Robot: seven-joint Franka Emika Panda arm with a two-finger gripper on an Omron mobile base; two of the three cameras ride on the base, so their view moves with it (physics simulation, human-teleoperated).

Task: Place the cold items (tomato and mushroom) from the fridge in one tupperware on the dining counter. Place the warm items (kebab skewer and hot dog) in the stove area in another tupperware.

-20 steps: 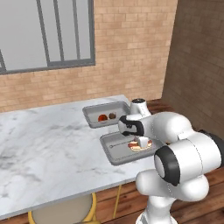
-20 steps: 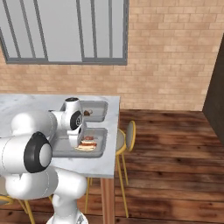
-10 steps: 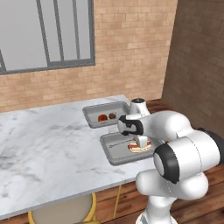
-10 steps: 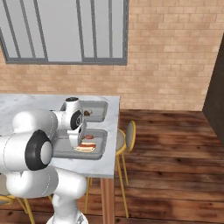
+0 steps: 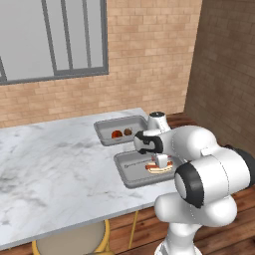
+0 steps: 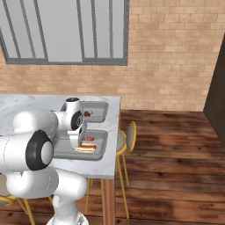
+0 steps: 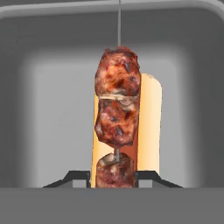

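While the gripper (image 7: 115,176) hung low over the near tupperware (image 5: 130,175), the kebab skewer (image 7: 116,127) showed as three charred red-brown meat chunks on a thin grey stick, lying lengthwise over the hot dog (image 7: 148,127). The hot dog's tan bun showed on both sides of the meat; both lay inside that grey tray. The two dark fingertips (image 7: 78,178) flanked the lowest chunk closely; whether they gripped it or had just let go could not be told.

In the left base view the hot dog (image 5: 159,168) sat toward the tray's right half, directly under the gripper (image 5: 162,162). The far tupperware (image 5: 107,130) lay just behind, holding the tomato (image 5: 116,134) and the mushroom (image 5: 128,132) side by side. The arm's white links crossed over the near tray's right end and hid part of it.

Both trays sat at the right end of the dining counter (image 5: 55,164), near its corner. In the right base view the near tupperware (image 6: 100,151) lay close to the counter's edge, above a yellow-framed stool (image 6: 125,138). The marble to the left was bare.
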